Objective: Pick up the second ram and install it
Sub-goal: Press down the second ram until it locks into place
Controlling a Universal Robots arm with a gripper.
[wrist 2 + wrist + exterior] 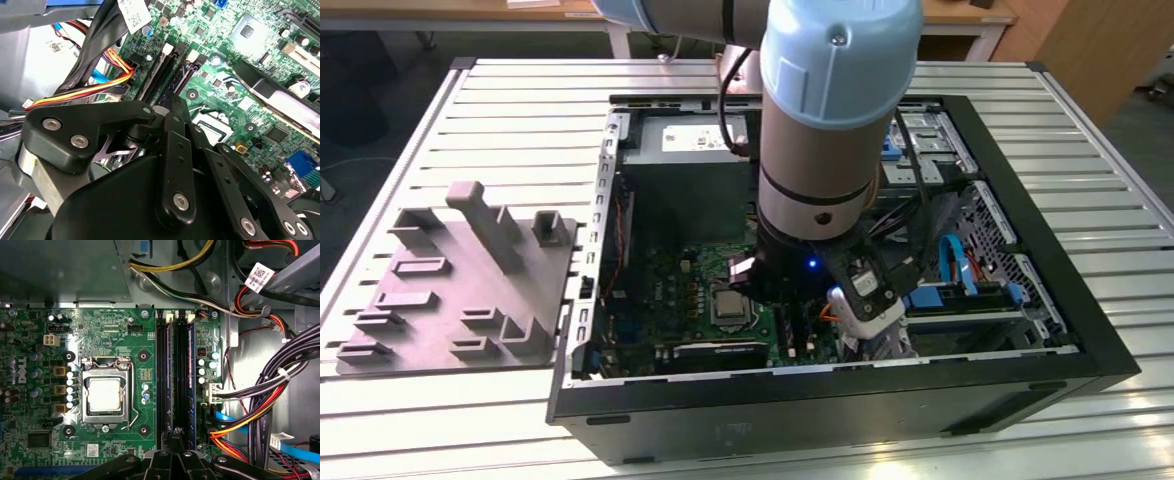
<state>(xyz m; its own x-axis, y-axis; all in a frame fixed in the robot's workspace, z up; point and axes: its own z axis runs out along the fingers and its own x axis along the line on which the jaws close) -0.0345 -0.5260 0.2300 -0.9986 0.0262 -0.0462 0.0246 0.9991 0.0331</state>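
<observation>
Second ram (177,375) seems to be the thin dark stick standing on edge in one of the long black memory slots (164,380), directly in line with the claw's tips, though its seating cannot be judged. A ribbed metal desk (1067,140) carries everything, with bare slats open along every side. On it lies one black computer case (854,400), its open side turned up and its rim walling the work on all four sides. One arm (834,120) comes down into the case near its middle, with drive bays close by toward the exterior view's right. One grey moulded fixture (454,280) with upright posts sits on the desk just beside the case, toward the exterior view's left. One green motherboard (145,335) covers the case floor. On it sits one square processor socket (106,394), with clear board between it and the slots. The slots run side by side; four can be made out, and one nearer the cables holds a bluish stick (190,375). A thick bundle of black, red, yellow and orange cables (280,385) crowds the far side of the slots, leaving little room there. The claw (175,432) hovers at the near end of the slots, its black fingers (172,120) drawn together to a narrow tip. They do not pinch the stick; whether they touch it cannot be told. Wooden furniture stands beyond the desk.
</observation>
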